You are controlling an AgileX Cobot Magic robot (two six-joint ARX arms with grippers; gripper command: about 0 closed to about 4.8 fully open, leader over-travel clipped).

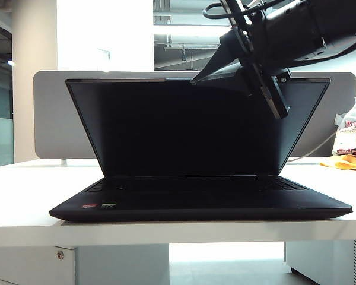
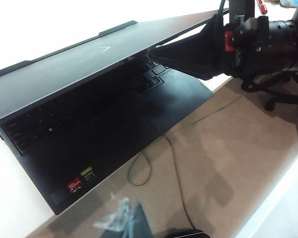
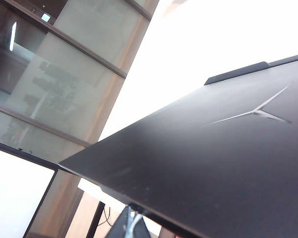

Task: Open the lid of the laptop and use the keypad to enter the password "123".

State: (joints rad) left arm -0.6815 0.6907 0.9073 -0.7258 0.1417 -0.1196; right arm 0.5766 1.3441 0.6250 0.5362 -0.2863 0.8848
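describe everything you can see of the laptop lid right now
The lid is a thin matte black panel with a pale three-pointed emblem on its outer face and a dark, unlit screen inside. It stands partly raised over the keypad. The right hand, shut, sits at its top edge.

Grey divider board (image 1: pixel 50 113), white table (image 1: pixel 24 196)

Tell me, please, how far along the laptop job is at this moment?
Partly done: the lid is raised, screen dark. In hand: the right gripper, fingers shut, sits at the lid's top edge. The left gripper is out of view. Left: the keypad looks untouched, so "123" is not yet typed.
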